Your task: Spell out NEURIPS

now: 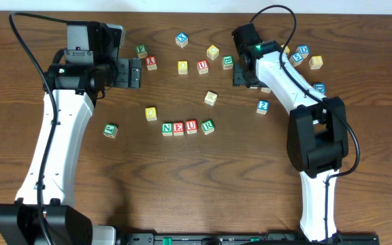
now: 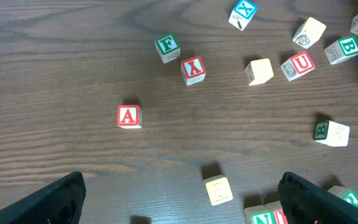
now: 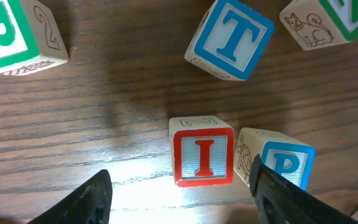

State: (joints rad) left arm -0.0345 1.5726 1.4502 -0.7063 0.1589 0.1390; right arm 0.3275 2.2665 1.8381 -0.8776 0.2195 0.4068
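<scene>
1. I've got the wooden table (image 1: 182, 184) with letter blocks scattered over its far half.
2. The left arm (image 1: 56, 136) reaches up one side, and the right arm (image 1: 315, 136) bends in from the other.
3. The left gripper (image 1: 136, 73) has its fingers spread wide and holds nothing, near the red A block (image 2: 128, 116).
4. The right gripper (image 3: 188, 199) is partly spread and low, with a finger on either side of the red I block (image 3: 202, 151), not gripping it.
5. The N block (image 1: 167, 128), E block (image 1: 179, 128), U block (image 1: 191, 126) and R block (image 1: 207, 126) sit in a row mid-table.
6. The blue P block (image 3: 281, 163) sits just beside the I.
</scene>
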